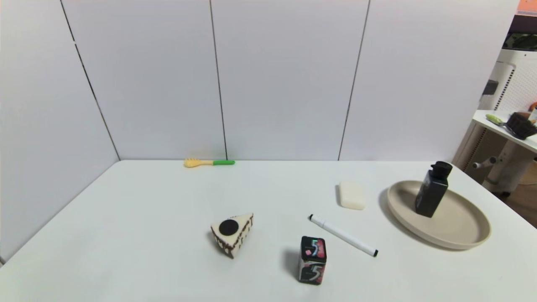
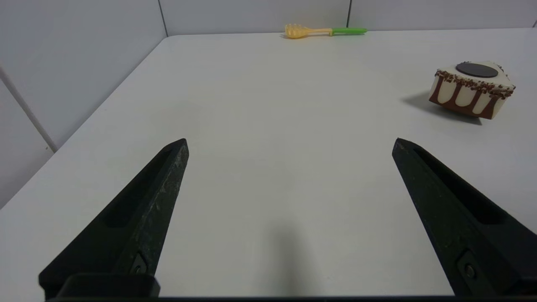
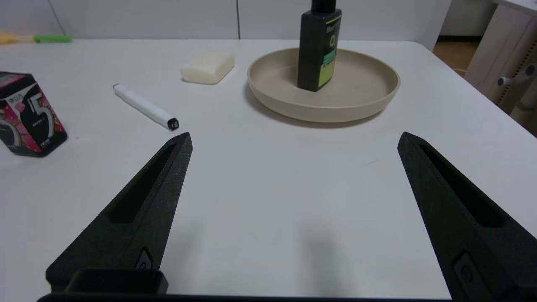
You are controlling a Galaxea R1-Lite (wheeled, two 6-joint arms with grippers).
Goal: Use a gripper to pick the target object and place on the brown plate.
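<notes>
The black bottle (image 1: 432,191) stands upright inside the brown plate (image 1: 470,235), at the right of the head view, a little below the middle; its round cap is on top. In the right wrist view the bottle's greenish label (image 3: 327,67) can be seen.

The right gripper (image 3: 293,140) is spread wide and holds nothing; its two black fingers (image 3: 142,209) hover over bare table (image 3: 272,201), well apart from the plate. The left gripper (image 2: 289,144) is also wide open and empty (it appears only in its own wrist view), above the table, with the cake slice (image 2: 472,88) at the upper right of that frame.

In the head view, the cream bar (image 1: 351,195) lies just left of the plate, the white marker (image 1: 344,235) lies diagonally below it, and the black box with "5" (image 1: 312,260) stands at lower centre. A yellow-green tool (image 1: 209,162) lies by the back wall.
</notes>
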